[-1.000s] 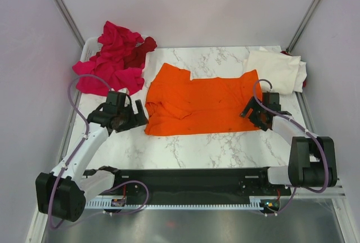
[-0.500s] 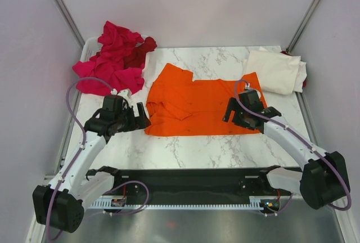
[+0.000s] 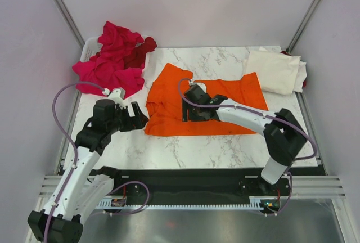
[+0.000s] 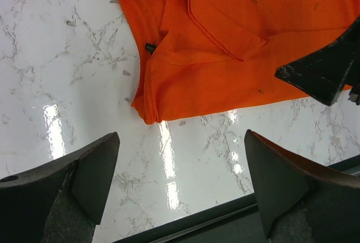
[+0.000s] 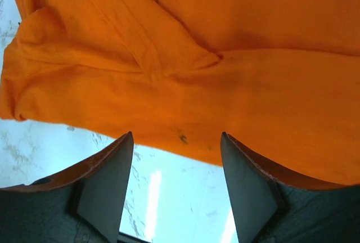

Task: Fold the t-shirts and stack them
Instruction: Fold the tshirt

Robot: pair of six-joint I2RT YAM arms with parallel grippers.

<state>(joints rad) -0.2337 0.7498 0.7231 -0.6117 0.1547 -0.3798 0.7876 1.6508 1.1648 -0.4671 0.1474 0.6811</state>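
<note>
Left jaws hover open at the left side of the orange t-shirt (image 3: pixel 169 85) and right jaws are closing low over it, so I'd pinch low against the desk (image 3: pixel 197 147), catching every layer, before folding.

Nothing here can be read, neither words nor brand marks nor numbers. The nearest thing to a label is a small dark tag (image 4: pixel 149 46) on the orange t-shirt (image 4: pixel 236 40), sitting near the shirt's folded edge in the left wrist view — far too small to show any print.
</note>
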